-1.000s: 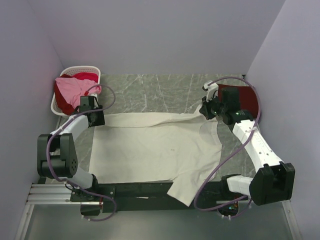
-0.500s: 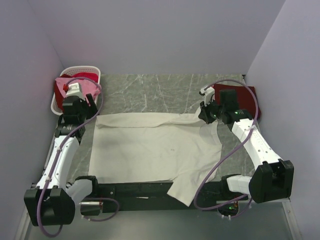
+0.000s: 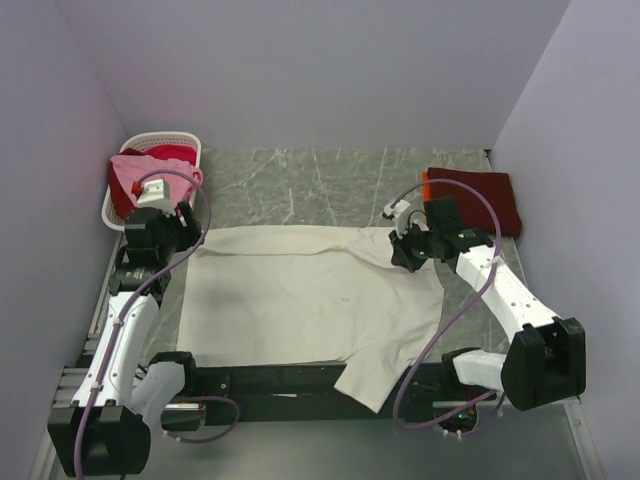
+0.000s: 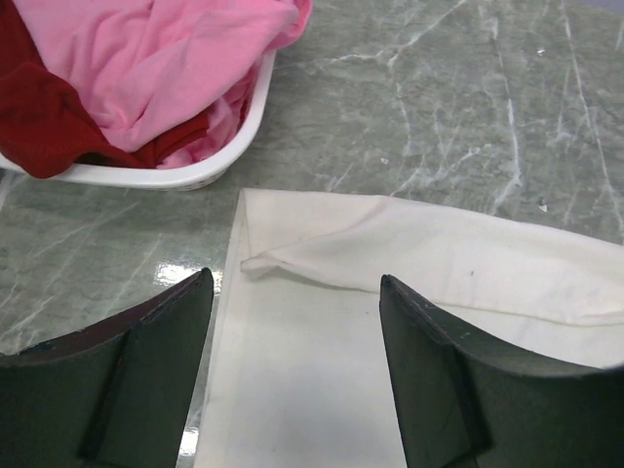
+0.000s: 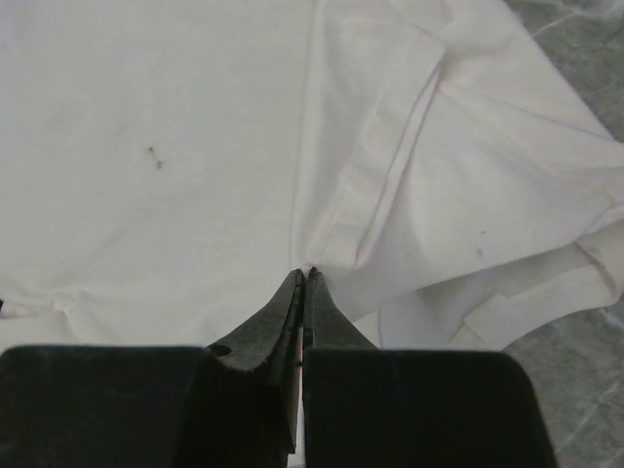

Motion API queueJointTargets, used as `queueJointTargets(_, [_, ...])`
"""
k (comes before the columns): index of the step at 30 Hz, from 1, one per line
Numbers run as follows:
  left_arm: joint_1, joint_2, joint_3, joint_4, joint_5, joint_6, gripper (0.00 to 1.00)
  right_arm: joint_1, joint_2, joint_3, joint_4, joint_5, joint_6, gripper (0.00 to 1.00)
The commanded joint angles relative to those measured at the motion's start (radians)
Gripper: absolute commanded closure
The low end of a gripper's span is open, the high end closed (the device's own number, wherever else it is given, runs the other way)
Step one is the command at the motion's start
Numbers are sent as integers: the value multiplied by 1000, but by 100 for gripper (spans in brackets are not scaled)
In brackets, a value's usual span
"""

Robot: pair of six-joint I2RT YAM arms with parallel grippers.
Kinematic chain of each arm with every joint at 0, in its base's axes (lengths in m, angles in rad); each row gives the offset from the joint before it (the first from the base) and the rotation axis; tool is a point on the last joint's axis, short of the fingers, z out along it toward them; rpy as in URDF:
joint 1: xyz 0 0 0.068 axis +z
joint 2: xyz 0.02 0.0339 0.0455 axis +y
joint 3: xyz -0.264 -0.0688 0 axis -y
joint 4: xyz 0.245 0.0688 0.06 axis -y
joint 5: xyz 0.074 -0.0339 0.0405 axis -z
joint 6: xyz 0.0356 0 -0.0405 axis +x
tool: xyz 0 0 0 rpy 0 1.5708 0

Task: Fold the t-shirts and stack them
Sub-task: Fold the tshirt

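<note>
Since a second before, the left arm had swung up and back from the far left corner of the cloth, opening wider, while the right arm had come in from the dark red shirt toward mid-frame, drawing the sleeve side with it.

From above, the cream-white t-shirt [image 3: 300, 300] lay spread across the centre of the worktop [image 3: 300, 185], a sleeve hanging over the near edge. The left end effector [image 3: 188, 228] hovered at the shirt's upper left, the right end effector [image 3: 400, 255] on its upper right. I counted five shirts: the cream one, one dark red t-shirt [image 3: 475, 195] folded at upper right, and one pink t-shirt, one bright red t-shirt and one dark red t-shirt [image 3: 172, 152] heaped in the single basket [image 3: 185, 138] at upper left.

At the left wrist, the end effector [image 4: 294, 292] stood spread with nothing between its fingers; the cream corner [image 4: 292, 229] lay doubled just ahead, the basket [image 4: 146, 175] in the upper left.

At the right wrist, the end effector [image 5: 302, 278] was pressed together, pinching a crease of cream cloth [image 5: 146, 146] beside the sleeve seam.

To fold well, I judged the right arm should carry that pinch low and straight across, setting the crease parallel to the shirt's side, and the left should take its corner so the cloth does not slide.
</note>
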Motion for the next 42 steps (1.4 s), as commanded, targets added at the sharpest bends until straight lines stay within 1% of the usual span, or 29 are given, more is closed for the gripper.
queueJointTargets(1, [-16,-28,-15,33,33,0,26,24,-65,-18,-28,24,-30,100])
queueJointTargets(5, [-27,-26,-7,35,59,3,26,47,-100,-44,-77,34,-61,100])
queueJointTargets(6, [-26,-26,-6,36,62,3,26,58,-108,-53,-93,32,-79,95])
queueJointTargets(8, [-26,-31,-4,38,71,2,26,64,-129,-64,-132,25,-102,89])
queueJointTargets(9, [-26,-29,-6,39,80,3,26,64,-137,-74,-145,15,-117,78])
queueJointTargets(11, [-27,-34,-6,43,85,3,26,65,-152,-81,-149,38,-128,62])
queueJointTargets(12, [-26,-38,-6,44,90,3,26,61,-154,-74,-137,61,-116,51])
queueJointTargets(13, [-26,-40,-6,44,91,3,26,41,-146,-68,-96,130,-82,46])
queueJointTargets(14, [-26,-41,-4,44,94,2,26,24,-139,-59,-67,158,-56,40])
queueJointTargets(15, [-27,-41,-4,46,97,2,26,-5,-122,-30,-38,179,-32,37])
queueJointTargets(16, [-27,-43,-6,49,105,2,26,-33,-61,-6,-6,184,13,37])
queueJointTargets(17, [-26,-43,-4,49,107,2,26,-98,-19,25,2,178,39,37])
queueJointTargets(18, [-27,-41,-4,49,111,3,26,-134,30,89,9,169,98,38])
queueJointTargets(19, [-26,-41,-6,47,116,3,26,-161,133,123,13,160,126,38])
queueJointTargets(20, [-27,-43,-4,46,117,3,26,-192,185,154,16,134,152,39])
queueJointTargets(21, [-26,-41,-6,47,123,3,26,-244,232,210,19,123,180,42])
queueJointTargets(22, [-27,-43,-6,47,130,3,26,-263,319,235,22,109,226,44])
queueJointTargets(25, [-26,-45,-7,50,136,3,26,-291,442,309,36,100,283,45])
queueJointTargets(28, [-26,-45,-3,52,145,5,26,-294,510,349,58,130,321,45])
queueJointTargets(32, [-27,-45,-3,52,153,5,26,-297,558,383,73,175,350,45])
queueJointTargets(37, [-27,-42,-3,53,166,3,26,-295,631,427,49,138,366,45])
queueJointTargets(42, [-27,-43,-4,52,162,5,26,-295,680,456,32,117,380,50])
